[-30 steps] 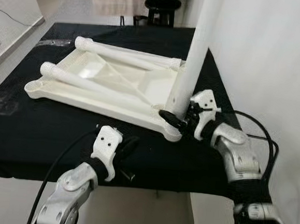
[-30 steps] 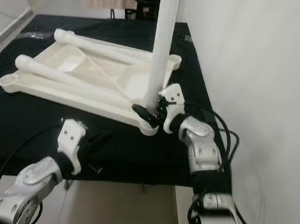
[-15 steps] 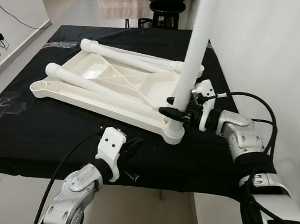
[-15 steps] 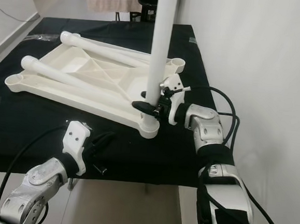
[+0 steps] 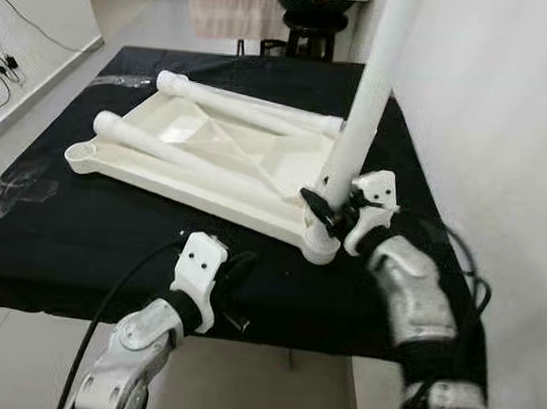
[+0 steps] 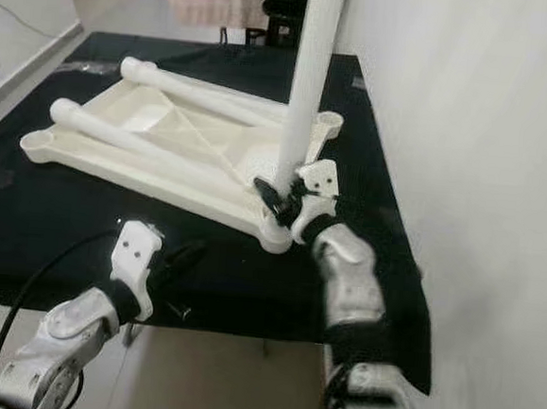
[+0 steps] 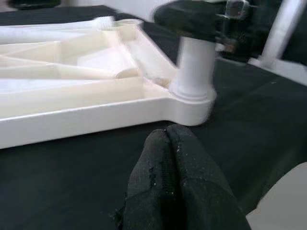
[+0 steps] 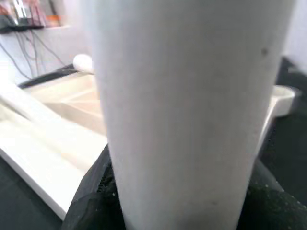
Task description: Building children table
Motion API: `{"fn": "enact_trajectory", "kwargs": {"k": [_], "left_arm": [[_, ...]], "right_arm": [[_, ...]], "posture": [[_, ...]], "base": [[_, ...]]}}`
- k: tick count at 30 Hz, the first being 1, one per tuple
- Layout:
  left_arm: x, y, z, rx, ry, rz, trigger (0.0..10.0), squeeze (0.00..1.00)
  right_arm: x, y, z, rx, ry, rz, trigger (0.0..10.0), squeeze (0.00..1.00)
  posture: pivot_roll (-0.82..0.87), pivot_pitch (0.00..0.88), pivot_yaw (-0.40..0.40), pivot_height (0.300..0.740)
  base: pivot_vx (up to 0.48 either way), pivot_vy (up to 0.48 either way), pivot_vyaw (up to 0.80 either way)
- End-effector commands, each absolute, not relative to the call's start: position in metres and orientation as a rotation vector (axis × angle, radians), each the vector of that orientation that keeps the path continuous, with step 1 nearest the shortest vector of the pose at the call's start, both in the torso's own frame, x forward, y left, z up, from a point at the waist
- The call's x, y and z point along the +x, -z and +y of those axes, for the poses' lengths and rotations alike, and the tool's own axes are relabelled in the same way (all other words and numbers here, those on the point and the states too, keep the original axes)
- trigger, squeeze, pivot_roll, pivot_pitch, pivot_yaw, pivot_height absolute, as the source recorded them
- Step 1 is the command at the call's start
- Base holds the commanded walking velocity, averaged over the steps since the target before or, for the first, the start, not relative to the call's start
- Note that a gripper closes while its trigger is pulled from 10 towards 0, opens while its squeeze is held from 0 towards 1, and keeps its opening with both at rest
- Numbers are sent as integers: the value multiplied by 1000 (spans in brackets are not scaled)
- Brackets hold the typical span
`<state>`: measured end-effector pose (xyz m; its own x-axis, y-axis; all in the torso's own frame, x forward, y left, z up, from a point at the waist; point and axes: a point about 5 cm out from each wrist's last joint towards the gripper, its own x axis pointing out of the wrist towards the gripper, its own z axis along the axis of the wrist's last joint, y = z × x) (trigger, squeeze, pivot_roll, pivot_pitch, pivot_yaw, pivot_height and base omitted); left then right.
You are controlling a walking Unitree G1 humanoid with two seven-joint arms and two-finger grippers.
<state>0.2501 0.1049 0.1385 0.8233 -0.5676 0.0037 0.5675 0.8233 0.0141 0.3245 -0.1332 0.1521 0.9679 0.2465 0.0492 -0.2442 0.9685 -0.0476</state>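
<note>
Black cloth covers the desk [image 5: 81, 237], which stands beside a white wall [image 5: 508, 119]. On it lies the white plastic table top [image 5: 210, 166], upside down, its ribbed underside facing up, set about the middle of the desk. Two white table legs [image 5: 234, 102] lie flat across the underside, one along the far edge, the other [image 5: 164, 153] running diagonally from the left corner. A third leg [image 5: 361, 117] stands nearly upright, tilted slightly, its lower end seated in the corner socket [image 5: 320, 241] nearest the robot on the right. The right gripper [image 5: 335, 209] is at the base of this upright leg, jaws clamped around it just above the socket; the right wrist view shows the leg [image 8: 187, 110] pressed between the black fingers [image 8: 91, 201]. The left gripper [image 5: 235, 268] rests low over the cloth near the desk's front edge, just short of the table top's near rim, jaws together and holding nothing, as the left wrist view confirms [image 7: 175, 187].
</note>
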Motion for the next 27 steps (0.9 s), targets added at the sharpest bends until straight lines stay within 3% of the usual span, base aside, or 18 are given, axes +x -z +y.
{"fn": "enact_trajectory", "kwargs": {"k": [1,3,4,5,8,9,12,13,16,17,18,20,27], "left_arm": [[252,-135,107,20,607,8,10000,0],[252,-134,105,22,614,9,10000,0],[253,-134,104,27,619,8,10000,0],[254,-134,103,31,620,7,10000,0],[256,-135,103,27,614,1,10000,0],[256,-136,104,28,614,1,10000,0],[256,-135,104,32,618,3,10000,0],[256,-135,103,33,620,3,10000,0],[256,-135,103,33,622,4,10000,0],[256,-135,101,34,629,4,10000,0],[256,-135,101,34,629,4,10000,0],[256,-135,101,33,633,4,10000,0],[255,-134,99,35,642,8,10000,0]], "right_arm": [[324,-129,-133,-82,-339,70,0,0],[330,-126,-138,-61,-329,106,0,0],[335,-121,-141,-6,-311,153,4667,0],[339,-118,-141,29,-323,177,10000,0],[340,-120,-134,20,-417,184,10000,0],[338,-126,-127,15,-507,152,10000,1000],[334,-138,-118,14,-627,101,10000,1000],[335,-148,-118,17,-704,74,10000,545],[336,-154,-120,18,-747,60,10000,545],[337,-164,-128,-49,-958,60,10000,0],[337,-164,-128,-49,-958,60,10000,0],[334,-163,-136,-123,-1138,126,10000,0],[358,-176,-145,-54,-1122,147,10000,0]], "posture": [[-35,62,20,740],[-35,62,20,740],[-11,64,14,740],[-15,57,19,740],[-14,56,20,740],[-5,52,24,740],[-3,47,26,740],[2,45,27,740],[3,43,26,740],[11,34,22,740],[11,34,22,740],[14,34,21,740],[28,35,5,740]], "base": [[0,0,0],[0,0,0],[0,0,0],[0,0,0],[0,0,0],[0,0,0],[0,0,0],[0,0,0],[0,0,0],[0,0,0],[0,0,0],[0,0,0],[0,0,0]]}}
